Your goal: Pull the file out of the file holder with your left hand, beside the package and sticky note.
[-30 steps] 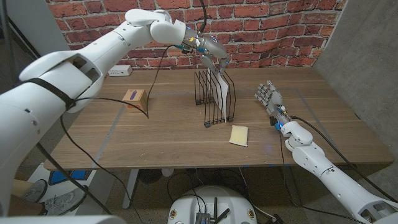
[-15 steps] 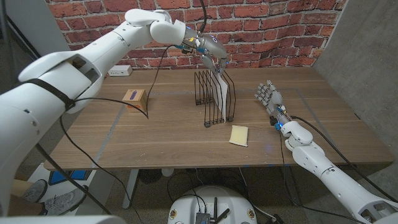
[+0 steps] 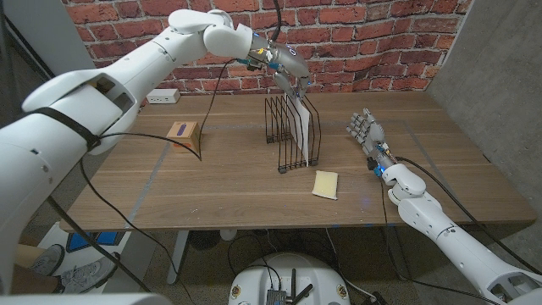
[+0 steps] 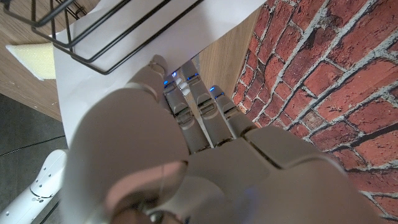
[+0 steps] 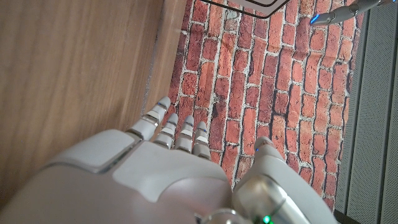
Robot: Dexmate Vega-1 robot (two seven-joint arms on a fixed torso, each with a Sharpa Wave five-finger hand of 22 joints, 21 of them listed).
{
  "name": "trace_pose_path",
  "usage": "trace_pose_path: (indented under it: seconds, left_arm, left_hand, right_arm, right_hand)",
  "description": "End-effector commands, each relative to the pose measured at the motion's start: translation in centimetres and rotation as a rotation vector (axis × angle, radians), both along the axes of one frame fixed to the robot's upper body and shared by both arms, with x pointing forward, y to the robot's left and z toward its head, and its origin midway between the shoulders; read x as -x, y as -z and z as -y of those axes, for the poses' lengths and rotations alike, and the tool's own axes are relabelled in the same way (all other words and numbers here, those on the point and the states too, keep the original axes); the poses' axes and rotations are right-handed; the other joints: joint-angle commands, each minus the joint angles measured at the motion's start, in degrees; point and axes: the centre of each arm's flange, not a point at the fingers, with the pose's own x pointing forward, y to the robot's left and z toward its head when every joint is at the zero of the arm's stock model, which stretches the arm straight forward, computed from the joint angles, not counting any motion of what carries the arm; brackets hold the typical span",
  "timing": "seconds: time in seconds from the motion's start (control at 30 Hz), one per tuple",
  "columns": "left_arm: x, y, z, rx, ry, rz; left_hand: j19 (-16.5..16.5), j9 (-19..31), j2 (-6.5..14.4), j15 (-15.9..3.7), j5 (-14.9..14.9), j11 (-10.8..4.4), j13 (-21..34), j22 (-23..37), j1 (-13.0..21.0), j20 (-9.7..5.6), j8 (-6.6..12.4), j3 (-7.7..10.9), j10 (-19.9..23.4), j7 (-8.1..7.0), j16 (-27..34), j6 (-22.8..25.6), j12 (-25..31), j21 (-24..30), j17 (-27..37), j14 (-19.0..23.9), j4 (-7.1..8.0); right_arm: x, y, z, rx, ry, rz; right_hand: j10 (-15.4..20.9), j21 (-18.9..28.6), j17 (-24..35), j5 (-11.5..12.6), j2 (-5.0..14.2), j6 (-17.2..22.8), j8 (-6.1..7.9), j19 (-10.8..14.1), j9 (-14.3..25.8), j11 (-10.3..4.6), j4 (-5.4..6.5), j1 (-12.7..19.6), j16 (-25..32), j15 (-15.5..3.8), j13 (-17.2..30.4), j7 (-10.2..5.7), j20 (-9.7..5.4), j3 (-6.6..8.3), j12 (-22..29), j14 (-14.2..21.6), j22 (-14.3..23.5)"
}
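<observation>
the file (image 3: 301,134) stands upright in the black wire file holder (image 3: 292,132) near the middle of the wooden table (image 3: 212,182), its long axis vertical and its top edge rising above the wires. the left hand (image 3: 290,74) sits right at that top edge, reaching in from above and behind, so the file lies straight below the hand — the pull it calls for is most likely upward, along the sheet's own length. in the left wrist view the fingers (image 4: 194,107) lie close together against the white sheet (image 4: 155,50) with the thumb on the sheet's near side; it looks like a pinch on the top edge, though the contact itself is hidden behind the hand.

the package (image 3: 183,135) sits well off toward the robot's left, and the sticky note (image 3: 325,184) lies just in front of the holder. the right hand (image 3: 367,132) hovers above the table well apart from the holder — fingers pointing level toward the wall, holding nothing — and is the farther of the two from the file.
</observation>
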Motion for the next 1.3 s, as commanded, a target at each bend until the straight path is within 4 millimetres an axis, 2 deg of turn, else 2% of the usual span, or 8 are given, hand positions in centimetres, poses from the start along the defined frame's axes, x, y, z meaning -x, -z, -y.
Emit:
trace_pose_path:
  seconds: [0.03, 0.73, 1.3]
  left_arm:
    - [0.6, -0.6, 0.1, 0.005, -0.005, 0.002]
    - [2.9, -1.3, -0.1, 0.033, 0.004, 0.041]
    - [4.1, -1.6, -0.7, 0.086, 0.004, 0.060]
  left_hand:
    - [0.57, 0.19, 0.11, -5.96, 0.07, -0.24, 0.46, 0.18, 0.68, -9.57, -0.21, -0.50, 1.43, -0.02, 0.07, 0.35, 0.74, -0.10, 0.06, 0.57, 0.05]
    - [1.14, 0.15, 0.32, -5.98, 0.17, -0.36, 0.53, 0.23, 1.17, -9.58, -0.58, -0.86, 1.86, 0.17, -0.19, 0.36, 0.59, -0.05, 0.09, 1.02, 0.06]
    - [1.29, 0.14, 0.37, -5.98, 0.23, -0.33, 0.57, 0.22, 1.40, -9.60, -0.71, -1.21, 2.14, 0.22, -0.36, 0.63, 0.47, -0.13, 0.11, 1.30, 0.11]
  right_arm:
    - [0.1, -0.1, -0.1, 0.002, -0.001, 0.007]
    - [0.3, -0.2, 0.0, 0.001, -0.001, 0.017]
    - [0.4, -0.4, 0.0, 0.005, -0.005, 0.022]
  right_hand:
    - [0.60, 0.34, 0.14, 0.33, 2.71, 0.49, 0.29, 0.39, 0.31, 0.03, 0.00, -0.20, 0.28, 0.17, 0.16, 0.12, 0.09, -0.30, 0.16, 0.34, 0.23]
    - [0.64, 0.33, 0.13, 0.34, 2.73, 0.56, 0.30, 0.36, 0.31, 0.07, 0.01, -0.17, 0.30, 0.20, 0.16, 0.14, 0.08, -0.31, 0.18, 0.34, 0.23]
    - [0.64, 0.33, 0.14, 0.34, 2.74, 0.53, 0.28, 0.37, 0.31, 0.13, 0.05, -0.18, 0.32, 0.38, 0.16, 0.11, 0.07, -0.33, 0.18, 0.35, 0.22]
